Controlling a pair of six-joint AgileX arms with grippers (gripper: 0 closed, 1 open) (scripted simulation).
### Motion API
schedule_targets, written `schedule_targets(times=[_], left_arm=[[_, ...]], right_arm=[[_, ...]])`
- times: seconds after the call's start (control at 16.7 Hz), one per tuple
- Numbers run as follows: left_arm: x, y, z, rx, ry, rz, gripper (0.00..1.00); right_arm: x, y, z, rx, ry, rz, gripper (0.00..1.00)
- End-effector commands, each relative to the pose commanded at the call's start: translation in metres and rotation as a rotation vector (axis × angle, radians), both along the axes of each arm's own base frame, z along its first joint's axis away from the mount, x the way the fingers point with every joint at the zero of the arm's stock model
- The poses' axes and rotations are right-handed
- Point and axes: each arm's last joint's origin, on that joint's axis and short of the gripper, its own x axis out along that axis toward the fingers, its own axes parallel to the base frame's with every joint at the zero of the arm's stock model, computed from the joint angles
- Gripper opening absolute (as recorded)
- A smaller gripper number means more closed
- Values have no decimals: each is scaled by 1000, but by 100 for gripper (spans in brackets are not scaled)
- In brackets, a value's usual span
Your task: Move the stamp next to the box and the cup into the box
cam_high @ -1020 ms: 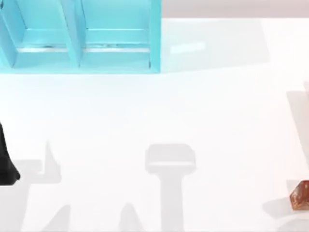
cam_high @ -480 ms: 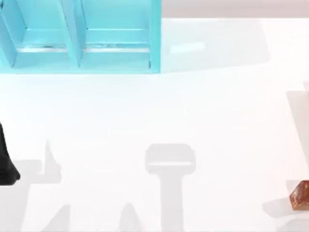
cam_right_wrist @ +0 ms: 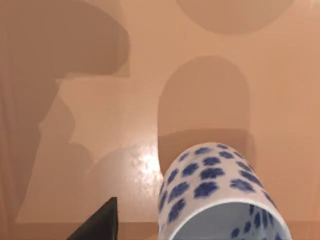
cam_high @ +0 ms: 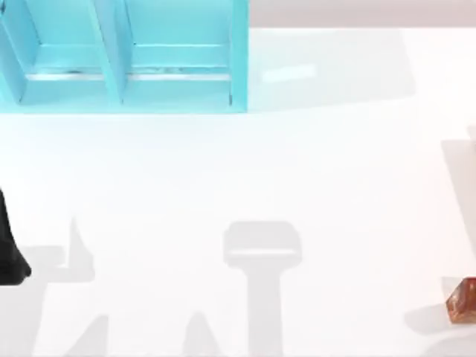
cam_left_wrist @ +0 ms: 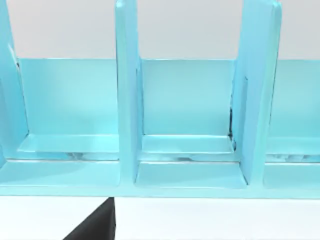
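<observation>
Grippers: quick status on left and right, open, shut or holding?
Left gripper: cannot tell; it faces the blue box.
Right gripper: cannot tell; it is by the cup.

Box [cam_high: 126, 74]: we see turquoise blue all over, walls, dividers and floor alike.
Stamp [cam_high: 462, 299]: we see glossy reddish-brown with orange glints.
Cup [cam_right_wrist: 220, 195]: we see white with dark blue flower-like blotches on its side.
Table [cam_high: 297, 171]: we see plain white with soft grey shadows.
Left arm [cam_high: 9, 249]: we see black.
</observation>
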Motion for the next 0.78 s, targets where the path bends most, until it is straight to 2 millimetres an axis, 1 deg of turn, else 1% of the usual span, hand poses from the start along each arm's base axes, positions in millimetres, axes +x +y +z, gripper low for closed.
schedule_targets(times=[0.12, 0.24, 0.42, 0.6, 0.78], left_arm=[[0, 0, 0, 0, 0, 0, 100], [0, 0, 0, 0, 0, 0, 100], [0, 0, 0, 0, 0, 0, 100], [0, 0, 0, 0, 0, 0, 100], [0, 0, 0, 0, 0, 0, 100]], right_arm=[[8, -8, 21, -12, -54, 2, 100], [13, -11, 46, -23, -81, 7, 100], [10, -4, 73, -18, -55, 13, 100], [-1, 6, 83, 4, 31, 9, 100], [-9, 10, 82, 16, 85, 1, 100]])
